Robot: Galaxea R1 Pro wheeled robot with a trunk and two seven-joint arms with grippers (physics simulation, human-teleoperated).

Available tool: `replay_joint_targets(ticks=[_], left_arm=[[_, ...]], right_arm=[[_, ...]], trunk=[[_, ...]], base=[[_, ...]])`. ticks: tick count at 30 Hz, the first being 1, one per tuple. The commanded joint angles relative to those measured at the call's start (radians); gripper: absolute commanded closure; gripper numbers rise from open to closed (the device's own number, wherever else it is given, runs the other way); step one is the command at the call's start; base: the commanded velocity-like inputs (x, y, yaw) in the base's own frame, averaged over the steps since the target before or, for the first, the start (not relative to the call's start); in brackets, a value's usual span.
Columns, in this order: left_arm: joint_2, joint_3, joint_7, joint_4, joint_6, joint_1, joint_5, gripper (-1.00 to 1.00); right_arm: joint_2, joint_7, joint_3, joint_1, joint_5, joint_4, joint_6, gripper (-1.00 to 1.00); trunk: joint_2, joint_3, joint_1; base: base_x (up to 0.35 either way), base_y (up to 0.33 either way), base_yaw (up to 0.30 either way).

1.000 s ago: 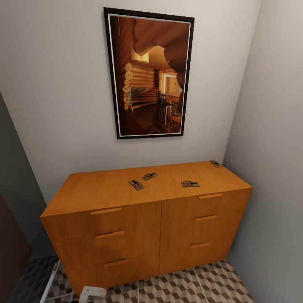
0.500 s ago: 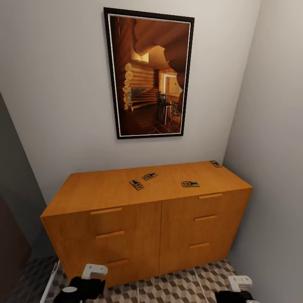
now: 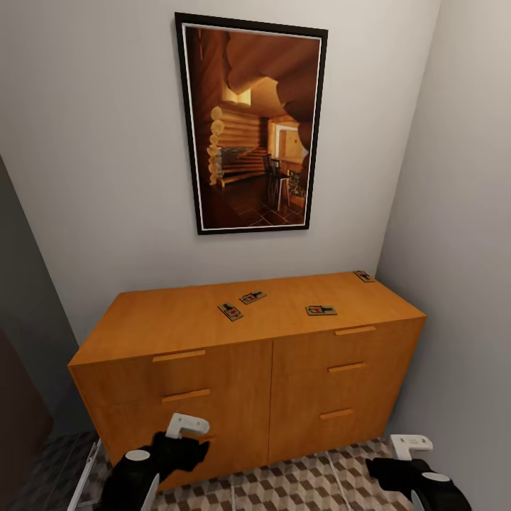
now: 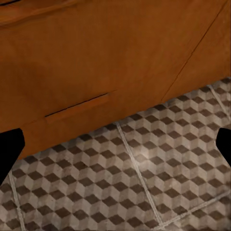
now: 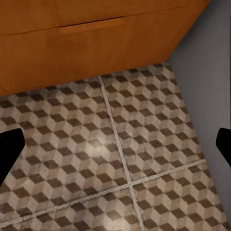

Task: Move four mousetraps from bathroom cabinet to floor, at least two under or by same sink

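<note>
Head view: the cabinet (image 3: 248, 362) stands against the back wall under a framed picture (image 3: 252, 124), its flat top serving as the counter. Four mousetraps lie flat on that top: two close together near its middle (image 3: 230, 311) (image 3: 253, 297), a third (image 3: 321, 310) toward the front edge on the right half, and a fourth (image 3: 364, 276) at the back right corner. None is on the floor (image 3: 298, 486) yet. The left end effector (image 3: 186, 429) hangs low in front of the bottom left drawer; the right end effector (image 3: 410, 446) hangs low near the cabinet's right front corner, beside the side wall (image 3: 461, 248). Both are well below the counter top. Likely risks from here: an arm raised close to the drawer fronts could strike the cabinet, the right arm has little room beside the wall, and the thin, flat traps could slide rather than lift if pinched badly, the corner one being the hardest to reach. Left wrist view: dark fingertips (image 4: 9, 147) sit at opposite sides of the frame, so the left end effector is spread wide and empty, facing a drawer pull (image 4: 79, 106) and tiles. Right wrist view: fingertips (image 5: 9, 144) equally far apart; the right end effector is released, holding nothing, touching nothing.
</note>
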Motion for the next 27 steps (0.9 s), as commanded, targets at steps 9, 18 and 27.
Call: replay_joint_targets(ticks=[9, 18, 27], left_arm=[[-0.055, -0.019, -0.031, -0.027, 0.031, -0.054, -0.011, -1.0], [-0.083, -0.057, -0.035, -0.03, 0.088, -0.129, -0.011, -1.0], [-0.1, -0.071, -0.038, -0.029, 0.121, -0.26, -0.001, -1.0]], right_arm=[[0.002, -0.001, -0.005, -0.002, 0.006, -0.037, 0.028, -1.0], [0.002, -0.002, -0.006, -0.01, 0.009, -0.042, 0.031, -1.0], [0.001, -0.002, -0.006, -0.088, 0.01, -0.045, 0.05, -1.0]], trunk=[[-0.001, -0.001, 0.0], [-0.001, -0.001, 0.0], [-0.001, -0.001, 0.0]], base=[[0.0, 0.0, 0.0], [0.0, 0.0, 0.0], [0.0, 0.0, 0.0]])
